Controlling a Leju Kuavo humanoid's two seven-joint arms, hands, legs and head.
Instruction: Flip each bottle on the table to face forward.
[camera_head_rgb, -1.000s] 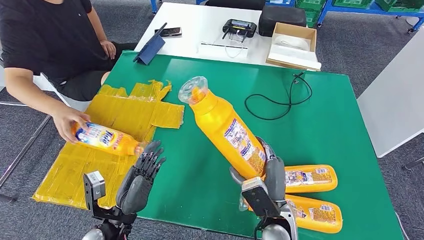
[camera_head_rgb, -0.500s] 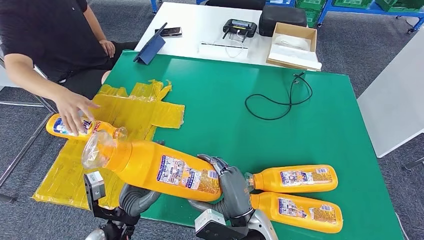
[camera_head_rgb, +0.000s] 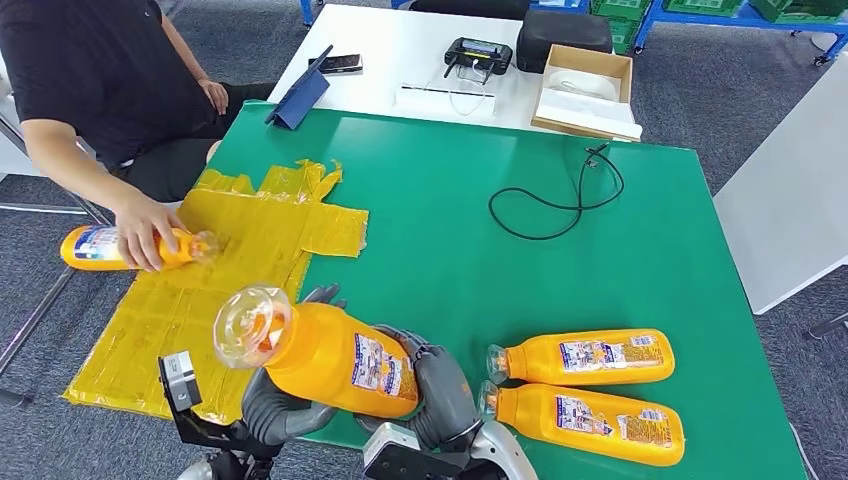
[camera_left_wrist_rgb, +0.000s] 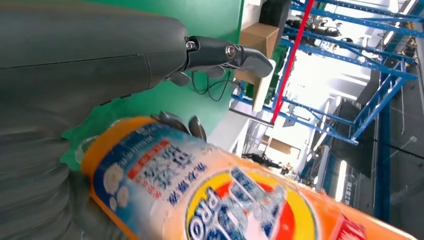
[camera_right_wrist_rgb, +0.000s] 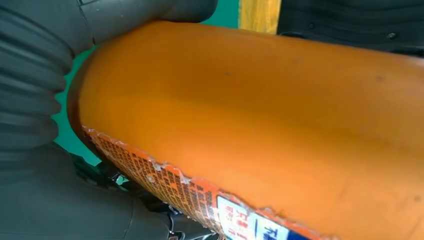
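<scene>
Green table: black cable, yellow sheet, person's hand on bottle

Dark grey casings are seen on the left hand and right hand, with ribbed covers at the wrists. Small silver screws are picked out on a dark finger. Blocky silver-grey wrist cameras, apparently, are mounted behind.

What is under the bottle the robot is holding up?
Both robot hands are under the held bottle: the left hand below its neck end, the right hand around its base. Beneath them lies the green table. The patch directly below is covered.
</scene>
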